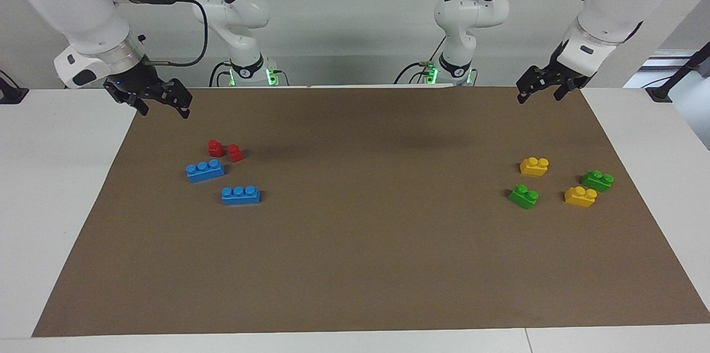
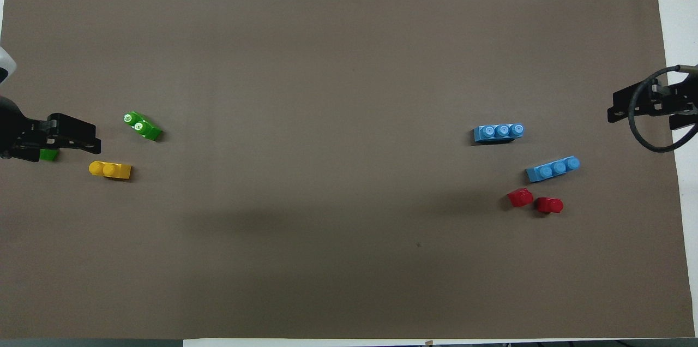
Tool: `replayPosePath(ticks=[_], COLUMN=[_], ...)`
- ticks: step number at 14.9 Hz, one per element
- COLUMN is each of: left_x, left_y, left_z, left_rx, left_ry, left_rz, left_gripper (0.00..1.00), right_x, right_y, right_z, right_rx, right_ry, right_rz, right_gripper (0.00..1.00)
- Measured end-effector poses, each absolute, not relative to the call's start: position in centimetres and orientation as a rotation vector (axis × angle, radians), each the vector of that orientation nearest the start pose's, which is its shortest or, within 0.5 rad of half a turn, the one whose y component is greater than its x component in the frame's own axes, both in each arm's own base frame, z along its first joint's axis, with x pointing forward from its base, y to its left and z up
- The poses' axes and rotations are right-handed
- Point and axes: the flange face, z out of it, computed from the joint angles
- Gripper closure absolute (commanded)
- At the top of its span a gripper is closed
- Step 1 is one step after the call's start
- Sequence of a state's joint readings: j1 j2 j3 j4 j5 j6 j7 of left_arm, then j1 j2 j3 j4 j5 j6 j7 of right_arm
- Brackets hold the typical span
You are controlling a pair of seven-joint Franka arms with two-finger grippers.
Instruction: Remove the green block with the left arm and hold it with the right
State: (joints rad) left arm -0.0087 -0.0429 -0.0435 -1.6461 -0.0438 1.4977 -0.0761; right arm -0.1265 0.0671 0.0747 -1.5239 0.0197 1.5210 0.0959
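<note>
Working across the facing view from the right arm's end of the table: the right gripper (image 1: 161, 100) hangs in the air over the brown mat's (image 1: 355, 264) edge nearest the robots, fingers spread and holding nothing. Under it sit two small red plastic studs (image 1: 225, 150) and two long blue three-stud plastic bricks (image 1: 205, 170).

The middle of the mat is bare.

At the left arm's end lie four small two-stud bricks: a yellow one (image 1: 534, 166), a bright green plastic block (image 1: 523, 196), another yellow (image 1: 580, 196) and a second green block (image 1: 597, 180). The left gripper (image 1: 546, 86) waits above the mat's edge there, also released and empty.

The likely trouble, I'd say, is the crowding. The second green block sits just beside a yellow brick, so fingers coming down could nudge or pinch the wrong piece. The handover is another risk: such a short brick leaves little spare surface for the right gripper to take.
</note>
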Motion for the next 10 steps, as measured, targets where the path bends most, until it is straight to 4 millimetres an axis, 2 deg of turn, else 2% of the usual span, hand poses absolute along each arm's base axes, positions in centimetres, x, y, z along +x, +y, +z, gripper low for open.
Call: replayPosePath(ticks=[10], left_x=[53.05], left_y=[-3.44], left_z=[60.72], left_rx=[-3.174], left_ry=[0.01], left_rz=[0.169], left_gripper=[0.0], right_x=[57.45], right_y=[-3.5], right_z=[60.8], right_rx=[-3.122], right_ry=[0.239], right_rz=[0.031], right_gripper=[0.0])
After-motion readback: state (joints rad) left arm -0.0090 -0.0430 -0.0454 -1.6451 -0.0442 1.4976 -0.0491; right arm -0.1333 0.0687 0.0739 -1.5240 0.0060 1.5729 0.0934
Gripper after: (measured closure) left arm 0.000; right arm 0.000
